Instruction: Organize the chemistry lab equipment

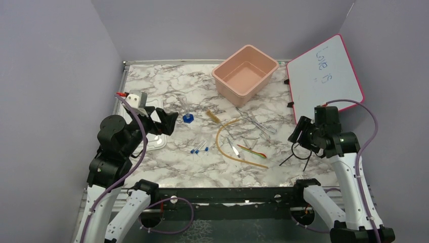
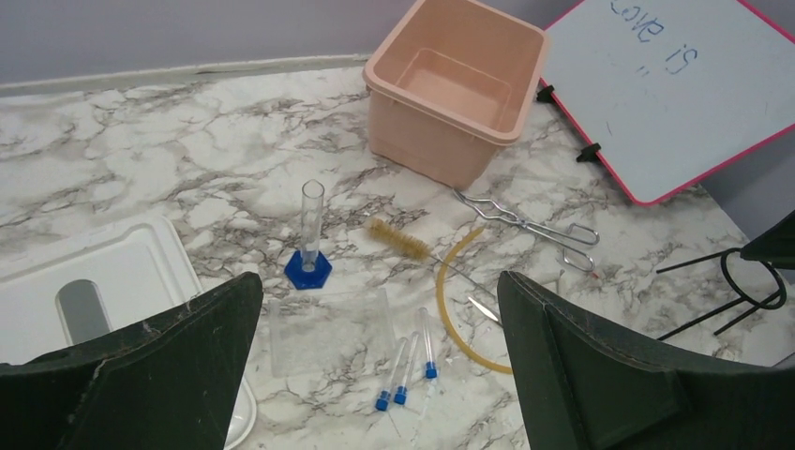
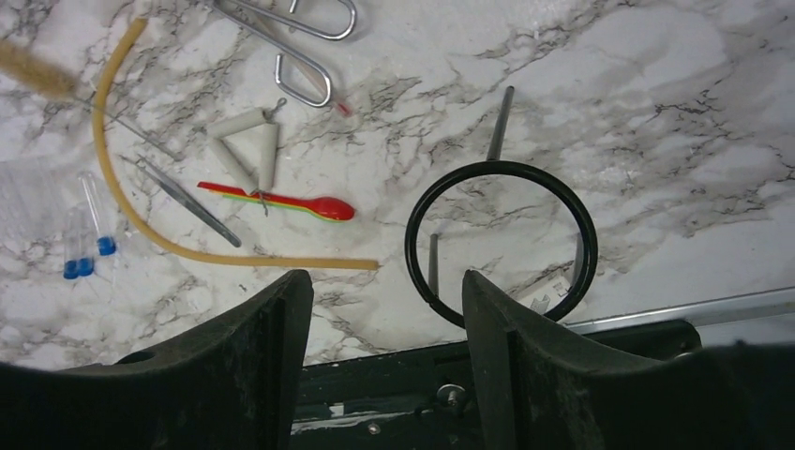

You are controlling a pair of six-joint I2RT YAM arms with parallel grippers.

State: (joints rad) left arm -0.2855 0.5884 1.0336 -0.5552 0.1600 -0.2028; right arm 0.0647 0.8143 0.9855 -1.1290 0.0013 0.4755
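Left gripper (image 2: 377, 291) jaws wide apart, empty, near lid (image 2: 131, 258). Right gripper (image 3: 384, 281) jaws apart above tripod (image 3: 502, 167) at table's near right, ring's edge between fingers, not clamped. Tube (image 1: 221, 143), tongs (image 1: 257, 122), cylinder (image 2: 310, 246) loose mid-table before bin (image 1: 222, 76).

In front of the pink bin (image 2: 455, 89) lie the metal tongs (image 2: 525, 225); the blue-based cylinder (image 2: 310, 234) stands upright to its front left, the tan tube (image 2: 442, 300) curves further forward
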